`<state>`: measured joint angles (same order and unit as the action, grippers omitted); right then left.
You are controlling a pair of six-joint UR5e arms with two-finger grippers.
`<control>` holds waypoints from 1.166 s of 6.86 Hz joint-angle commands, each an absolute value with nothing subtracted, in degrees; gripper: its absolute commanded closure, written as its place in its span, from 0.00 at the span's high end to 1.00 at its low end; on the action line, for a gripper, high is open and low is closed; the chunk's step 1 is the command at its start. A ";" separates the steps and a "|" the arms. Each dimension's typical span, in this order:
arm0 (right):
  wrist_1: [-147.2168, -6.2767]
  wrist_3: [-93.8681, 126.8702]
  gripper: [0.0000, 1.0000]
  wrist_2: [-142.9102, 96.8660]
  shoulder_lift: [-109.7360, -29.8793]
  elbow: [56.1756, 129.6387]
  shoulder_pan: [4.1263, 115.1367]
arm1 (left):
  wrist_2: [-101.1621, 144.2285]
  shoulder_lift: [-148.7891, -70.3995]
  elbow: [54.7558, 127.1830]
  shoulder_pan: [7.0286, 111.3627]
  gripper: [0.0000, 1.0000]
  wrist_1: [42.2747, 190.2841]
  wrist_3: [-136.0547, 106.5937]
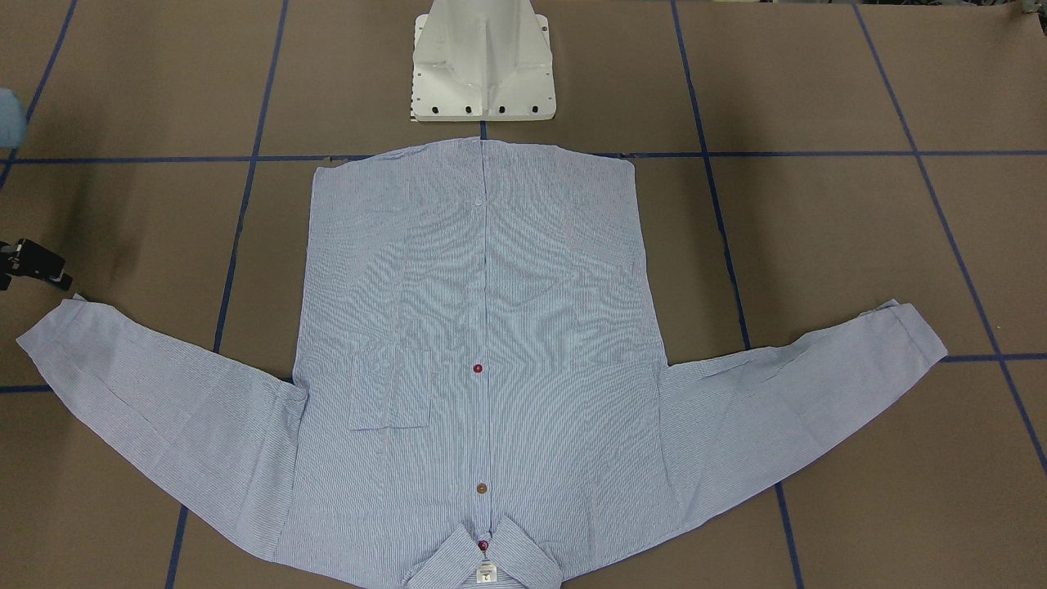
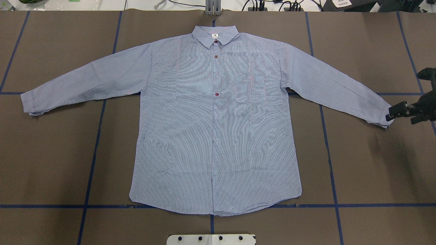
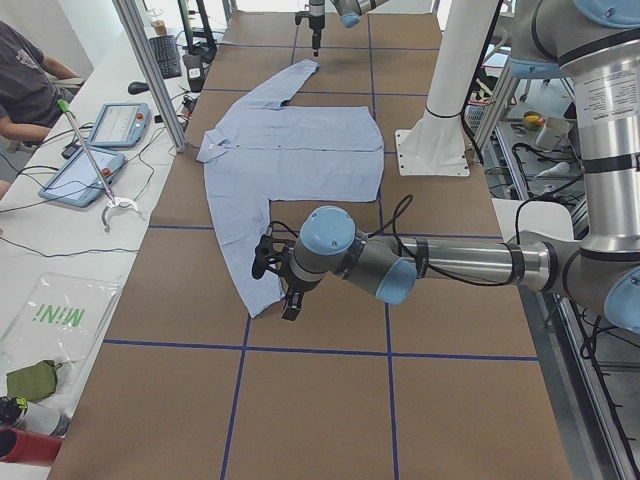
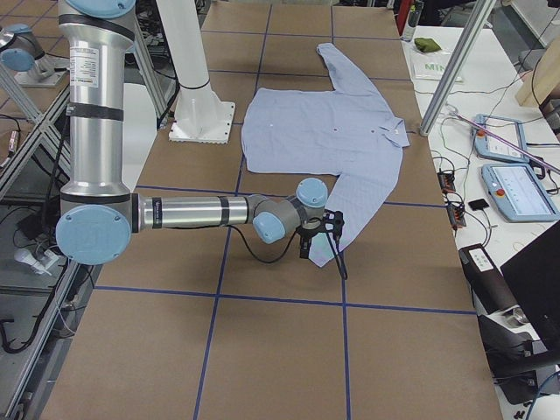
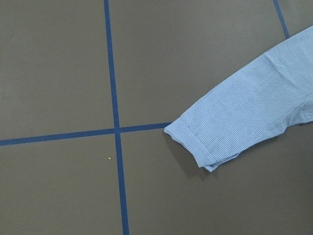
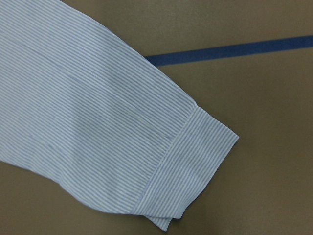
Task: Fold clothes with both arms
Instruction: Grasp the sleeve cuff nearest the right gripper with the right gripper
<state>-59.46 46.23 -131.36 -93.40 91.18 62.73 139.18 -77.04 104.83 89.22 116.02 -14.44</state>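
Shirt (image 2: 218, 136) lies flat on the surface (image 2: 374, 170), sleeves spread. Light, limp, will sag, so pinch the stiffer cuffs. Right claw (image 2: 391, 114) is beside one cuff (image 2: 381, 115), left claw (image 3: 288, 300) is near the other. Can't tell if either is spread.

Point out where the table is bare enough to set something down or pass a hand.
Bare table lies between each sleeve, the shirt body and the near edge, on both sides; far corners beyond the sleeves are free too. Crowded: the left gripper and right gripper each hang by a cuff, and the hem nearly meets the white base.
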 commanded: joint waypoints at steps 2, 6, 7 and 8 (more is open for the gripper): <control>-57.04 55.17 0.83 -130.43 -92.47 88.61 61.17 | 137.13 -77.08 104.77 89.21 1.00 116.10 -14.24; -56.87 61.35 0.69 -129.73 -91.49 87.36 60.30 | 137.02 -77.08 105.12 89.12 1.00 116.10 -14.33; -56.87 61.35 0.60 -127.81 -91.41 87.36 59.42 | 137.02 -77.08 105.12 89.21 1.00 116.10 -14.33; -56.95 61.43 0.47 -127.62 -91.32 87.28 59.24 | 137.02 -77.08 105.29 89.21 1.00 116.10 -14.33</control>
<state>-56.88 61.34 -128.50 -91.42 87.38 59.74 137.02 -77.08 105.14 89.18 116.10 -14.32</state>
